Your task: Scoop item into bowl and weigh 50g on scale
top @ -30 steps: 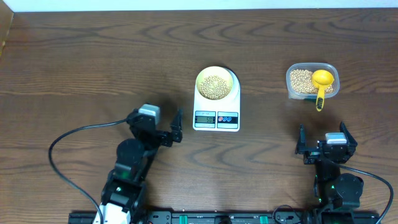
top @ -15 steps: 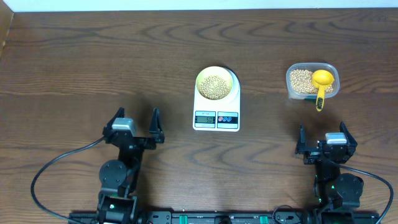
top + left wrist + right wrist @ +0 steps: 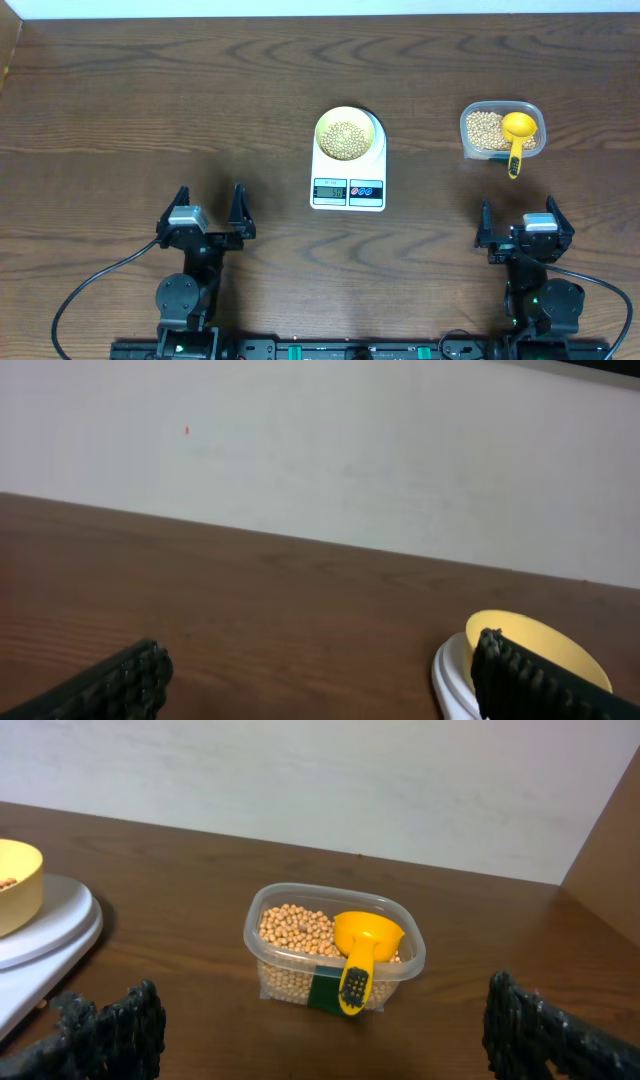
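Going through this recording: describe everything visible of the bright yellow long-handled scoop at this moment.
The bright yellow long-handled scoop looks like glossy plastic, with a round cup that appears empty and a flat handle bearing small dark marks. Its cup rests on the tan beans inside the clear rounded-rectangular plastic tub, at the right of the overhead view. The handle slopes down over the tub's near rim, its end hanging outside. Nothing else touches it.

- Clear plastic tub sitting on the dark wooden table, far right side.
- Yellow scoop lying in the tub, handle over its near rim.
- Pale wall behind the table.
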Controlling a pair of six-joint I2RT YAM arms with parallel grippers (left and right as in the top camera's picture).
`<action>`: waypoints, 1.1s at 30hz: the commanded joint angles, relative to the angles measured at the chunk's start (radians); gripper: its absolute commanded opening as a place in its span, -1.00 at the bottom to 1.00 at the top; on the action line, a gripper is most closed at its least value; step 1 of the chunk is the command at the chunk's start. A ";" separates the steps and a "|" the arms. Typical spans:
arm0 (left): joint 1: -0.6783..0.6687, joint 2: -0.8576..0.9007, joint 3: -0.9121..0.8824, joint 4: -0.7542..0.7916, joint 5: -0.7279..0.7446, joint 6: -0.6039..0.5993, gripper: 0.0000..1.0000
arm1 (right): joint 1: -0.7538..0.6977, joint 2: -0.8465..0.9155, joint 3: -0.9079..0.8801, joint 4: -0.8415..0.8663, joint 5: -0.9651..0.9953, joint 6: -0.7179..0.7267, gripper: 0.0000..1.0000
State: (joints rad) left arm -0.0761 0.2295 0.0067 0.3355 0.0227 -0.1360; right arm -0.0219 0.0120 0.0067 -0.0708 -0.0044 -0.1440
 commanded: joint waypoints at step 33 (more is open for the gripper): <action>0.053 -0.228 -0.003 -0.410 -0.010 -0.098 0.95 | 0.010 -0.007 -0.001 -0.006 -0.002 -0.014 0.99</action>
State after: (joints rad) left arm -0.0269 0.0109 0.0135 -0.0223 0.0273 -0.2298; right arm -0.0219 0.0120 0.0071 -0.0711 -0.0044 -0.1436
